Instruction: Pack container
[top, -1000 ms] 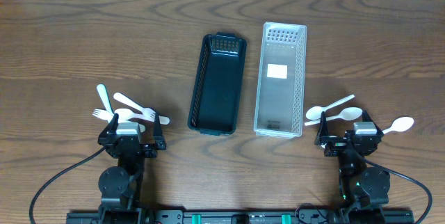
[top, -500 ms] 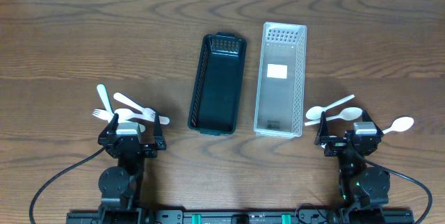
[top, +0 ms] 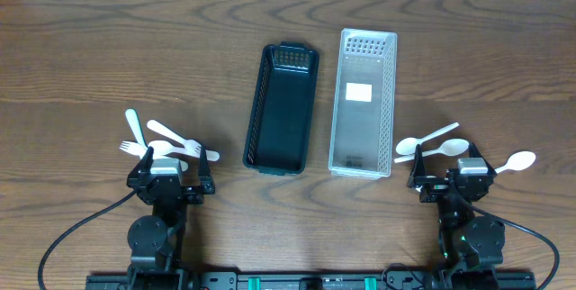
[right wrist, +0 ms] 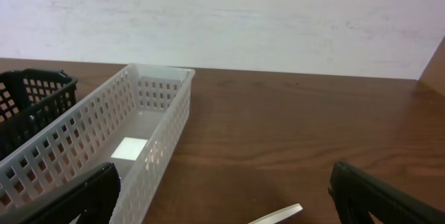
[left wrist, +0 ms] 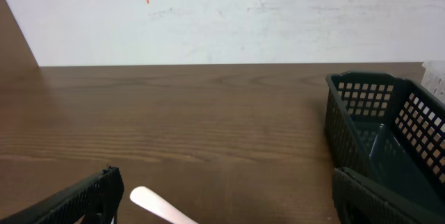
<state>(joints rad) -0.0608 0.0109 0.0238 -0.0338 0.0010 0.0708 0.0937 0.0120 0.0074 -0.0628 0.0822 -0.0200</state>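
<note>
The left gripper (top: 169, 176) hung raised at the near edge of the wooden table (top: 81, 56), jaws spread wide and gripping nothing. In its wrist view the two fingers (left wrist: 76, 200) stood at opposite sides of the frame. Just ahead of it lay a loose heap of white plastic forks and spoons (top: 167, 145) (one pale piece (left wrist: 156, 205) showed between the fingers). The black mesh basket (top: 282, 108) lay ahead and to its right. The right gripper (top: 453, 176) was spread just as wide, also holding nothing. Two white spoons (top: 430, 144) lay just ahead of it, and a third spoon (top: 516, 161) lay just off its right side. The clear perforated basket (top: 363, 103), with a white label (top: 360, 93) on its floor, lay ahead to its left, close beside the black one.
</note>
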